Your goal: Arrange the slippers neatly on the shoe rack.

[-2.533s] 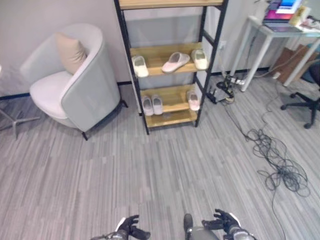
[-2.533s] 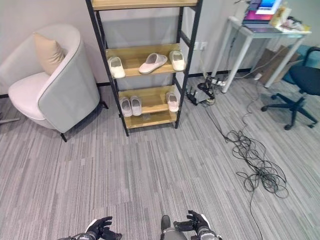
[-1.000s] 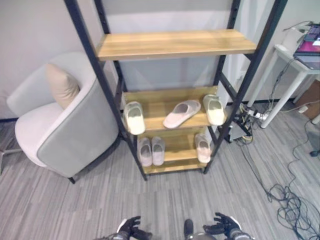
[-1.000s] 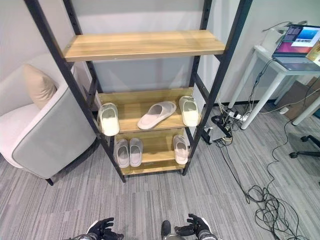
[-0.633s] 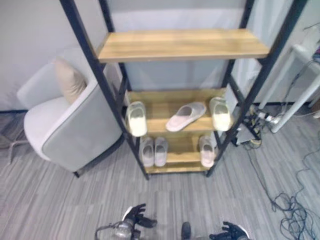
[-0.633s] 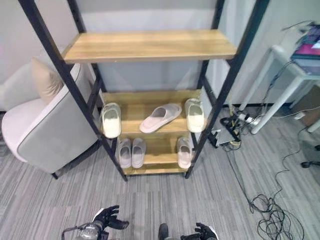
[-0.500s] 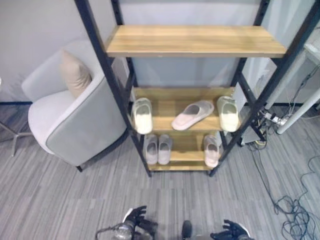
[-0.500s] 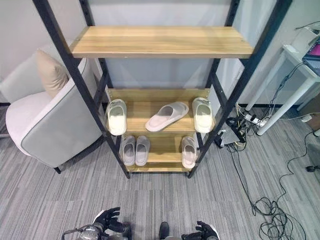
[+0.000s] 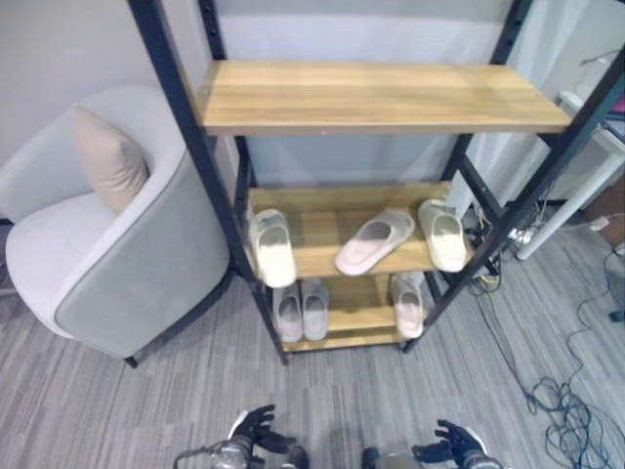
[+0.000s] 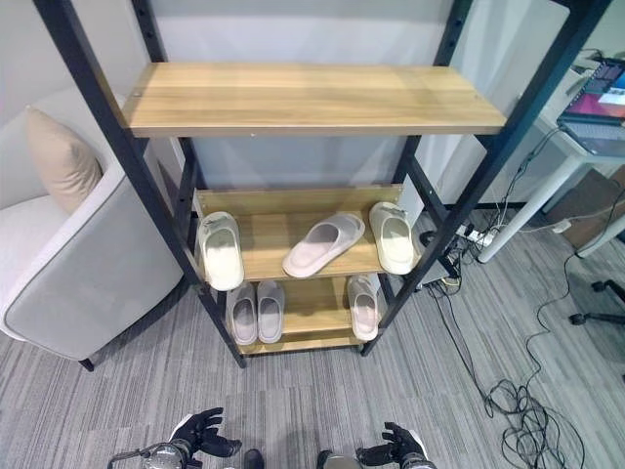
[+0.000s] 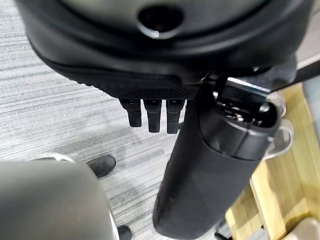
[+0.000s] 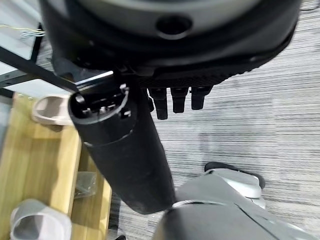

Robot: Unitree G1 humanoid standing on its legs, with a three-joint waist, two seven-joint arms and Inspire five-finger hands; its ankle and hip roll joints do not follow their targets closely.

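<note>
The shoe rack has a black frame and wooden shelves, and its top shelf is bare. On the middle shelf a cream slipper lies at the left, a pinkish slipper lies askew in the middle, and another cream slipper lies at the right. The bottom shelf holds a pale pair at the left and a single slipper at the right. My left hand and right hand hang low in front of the rack. Both are open and hold nothing, with relaxed fingers.
A grey armchair with a beige cushion stands left of the rack, close to its left post. At the right are a white desk with a laptop, and tangled cables on the striped floor.
The whole picture has shifted and the rack looks much larger than 2.5 s ago, so the camera has come closer. The slippers lie as before. Both hands stay low and open.
</note>
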